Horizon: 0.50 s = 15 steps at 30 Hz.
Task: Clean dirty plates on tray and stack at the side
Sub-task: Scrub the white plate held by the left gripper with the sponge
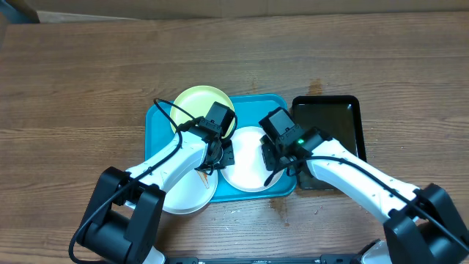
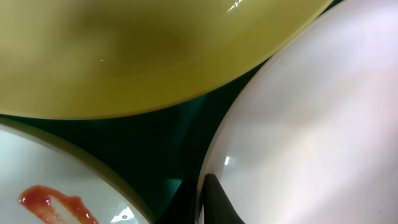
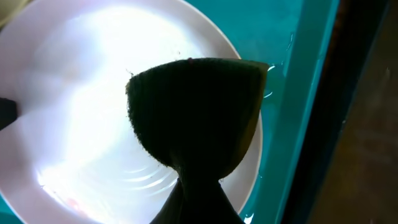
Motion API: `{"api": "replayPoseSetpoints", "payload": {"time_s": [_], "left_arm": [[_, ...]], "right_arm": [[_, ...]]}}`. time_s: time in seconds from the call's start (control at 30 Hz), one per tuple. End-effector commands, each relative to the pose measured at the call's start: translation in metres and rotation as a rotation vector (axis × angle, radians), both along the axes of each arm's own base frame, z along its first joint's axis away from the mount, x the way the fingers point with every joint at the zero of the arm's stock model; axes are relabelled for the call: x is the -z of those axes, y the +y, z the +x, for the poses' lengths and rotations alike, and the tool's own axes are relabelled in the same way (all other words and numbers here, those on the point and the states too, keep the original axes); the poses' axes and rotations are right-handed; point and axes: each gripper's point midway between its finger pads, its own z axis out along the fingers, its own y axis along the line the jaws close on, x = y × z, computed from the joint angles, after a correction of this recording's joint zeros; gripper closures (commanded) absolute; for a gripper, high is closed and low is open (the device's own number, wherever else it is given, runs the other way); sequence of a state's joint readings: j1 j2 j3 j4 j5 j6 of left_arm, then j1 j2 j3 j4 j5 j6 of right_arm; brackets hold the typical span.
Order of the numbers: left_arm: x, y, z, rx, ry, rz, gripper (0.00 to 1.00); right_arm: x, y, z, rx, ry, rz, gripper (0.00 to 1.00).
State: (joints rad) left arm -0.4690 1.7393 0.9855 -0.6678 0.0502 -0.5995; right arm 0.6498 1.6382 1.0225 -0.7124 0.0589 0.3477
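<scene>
The turquoise tray holds a pale yellow-green plate at its back left and a white plate in the middle. A second white plate overlaps the tray's front left edge and carries a red smear. My left gripper is shut on the left rim of the middle white plate. My right gripper is shut on a dark sponge with a yellow-green edge, over the right part of that plate.
A glossy black tray lies right beside the turquoise tray's right edge. Wooden table surrounds both trays. Water drops sit on the turquoise tray's floor by the plate.
</scene>
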Motion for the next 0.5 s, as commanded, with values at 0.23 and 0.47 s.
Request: {"api": "replayPoseSetpoints", "payload": {"time_s": [0.23,0.47], "left_arm": [[0.009,0.007,-0.008,0.011,0.036,0.026,0.96],[0.009,0.007,-0.008,0.01,0.035,0.026,0.96]], "right_arm": [[0.014,-0.003,0.008,0.032,-0.015,-0.037,0.4],[0.028,-0.006,0.014,0.042,-0.019,-0.078,0.43]]}}
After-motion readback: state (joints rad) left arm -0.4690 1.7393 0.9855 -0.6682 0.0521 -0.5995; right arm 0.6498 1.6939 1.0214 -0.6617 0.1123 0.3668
